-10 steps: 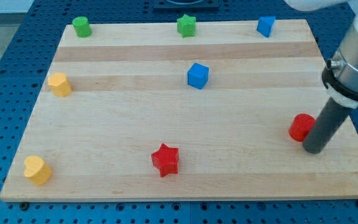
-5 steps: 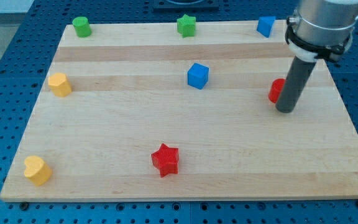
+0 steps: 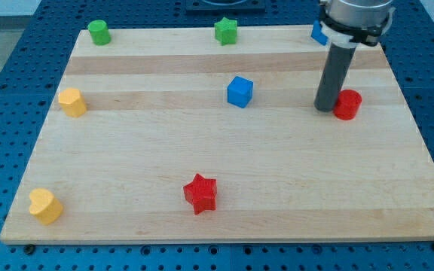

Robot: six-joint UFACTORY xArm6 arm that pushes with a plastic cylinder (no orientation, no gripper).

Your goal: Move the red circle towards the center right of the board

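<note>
Red circle: the small red plastic round block [image 3: 346, 105] sits just to the view's right of my tip [image 3: 324, 109], touching it or very nearly so; I cannot tell which from this angle.
End effector: a straight dark rod with nothing to open or close, so it grips nothing; it can only push, and its lower end rests on the pale wooden table [image 3: 224, 181].
Board position: the red circle lies in the right part of the table, a little above the middle height, with bare wood between it and the right edge.
Progress: I judge the task nearly done or done, since the red circle already sits around centre right; at most a short nudge down and to the view's right is left.
Next push: my tip stands on the left side of the red circle, which suits a push to the right; for a push downward I would have to come round above it.
Blue triangle near rod: a blue plastic block [image 3: 319, 33] shows above my tip, partly hidden behind the rod.
Blue cube: a second blue plastic block [image 3: 239, 91] is well to the left of my tip.
Red star: a red plastic star [image 3: 200, 193] is far below and left of my tip.
Risk: pushing too hard could slide the red circle off the right edge.
</note>
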